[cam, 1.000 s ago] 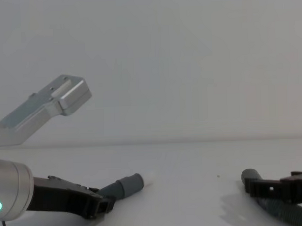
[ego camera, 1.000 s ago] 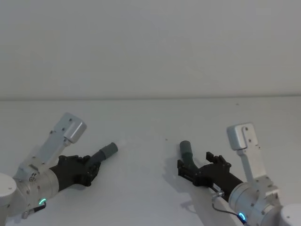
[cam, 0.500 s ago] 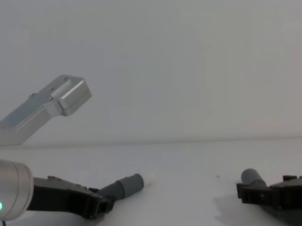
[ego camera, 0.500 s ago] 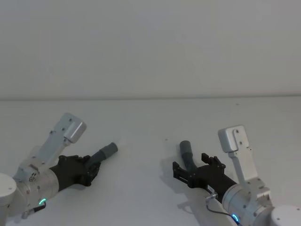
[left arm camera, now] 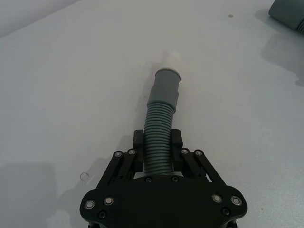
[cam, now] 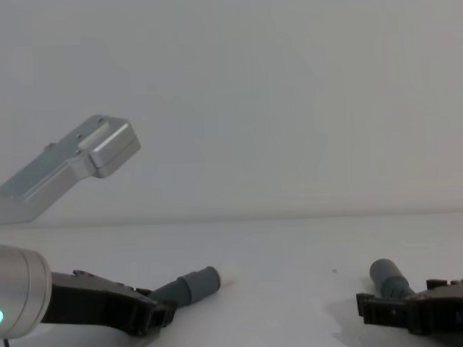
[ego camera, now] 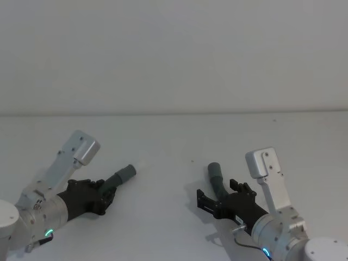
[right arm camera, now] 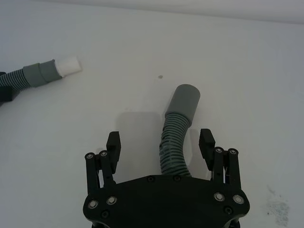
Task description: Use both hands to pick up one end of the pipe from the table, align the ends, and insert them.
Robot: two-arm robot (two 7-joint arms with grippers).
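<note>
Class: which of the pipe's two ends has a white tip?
The end held by the left end effector: its grey collar carries a white tip. The end at the right end effector is a plain grey socket.

On table [ego camera: 174, 141]: collar [ego camera: 126, 173] left, socket [ego camera: 213, 169] right

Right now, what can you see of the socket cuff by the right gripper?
The socket cuff is a smooth, plain grey sleeve, wider than the dark ribbed hose it caps. It appears to lie on the white table, pointing away from the robot and slightly to its left. The hose behind it runs back between the right gripper's open fingers, which flank it with a gap on each side.
</note>
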